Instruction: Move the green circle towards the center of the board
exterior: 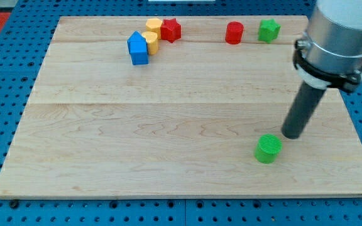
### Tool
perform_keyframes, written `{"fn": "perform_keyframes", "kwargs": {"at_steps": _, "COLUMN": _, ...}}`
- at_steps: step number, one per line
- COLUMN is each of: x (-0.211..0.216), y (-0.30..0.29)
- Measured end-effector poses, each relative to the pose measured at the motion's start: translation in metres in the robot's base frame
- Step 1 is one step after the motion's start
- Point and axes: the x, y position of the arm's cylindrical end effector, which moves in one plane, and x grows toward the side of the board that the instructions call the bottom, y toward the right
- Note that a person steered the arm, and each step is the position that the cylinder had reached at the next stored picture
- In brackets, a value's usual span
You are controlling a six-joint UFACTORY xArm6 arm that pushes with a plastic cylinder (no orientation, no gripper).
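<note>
- My tip [292,135] rested on the board [105,163], low in the view's right half. It was a plain rod end with nothing to open or close, and it held nothing.
- The green circle [268,149] lay just beside my tip, toward the view's lower left. Whether the two touched I could not tell; at most a sliver of board showed between them.
- The circle stood well off the centre, which lay up and to the view's left of my tip.
- I judged the circle light and stiff, a short flat-topped puck that would slide readily on smooth wood and not tip.
- Being round, it would likely roll off my tip if struck off-centre. The push belonged on its side wall, on the face away from the centre, meaning its lower right flank.
- My tip sat at the circle's upper right, so a straight push from there would probably send it toward the view's lower left, not to the centre.
- Far from my tip, along the view's top edge, stood a green star [269,29], a red cylinder [234,32], a red star [171,30], two yellow blocks [153,34] and two blue blocks [138,49]. None blocked the way.
</note>
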Motion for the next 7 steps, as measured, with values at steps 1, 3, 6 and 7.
{"fn": "perform_keyframes", "kwargs": {"at_steps": 1, "x": 0.043, "y": 0.018}}
{"fn": "perform_keyframes", "kwargs": {"at_steps": 3, "x": 0.035, "y": -0.046}}
{"fn": "perform_keyframes", "kwargs": {"at_steps": 6, "x": -0.022, "y": -0.097}}
{"fn": "perform_keyframes", "kwargs": {"at_steps": 7, "x": -0.023, "y": -0.097}}
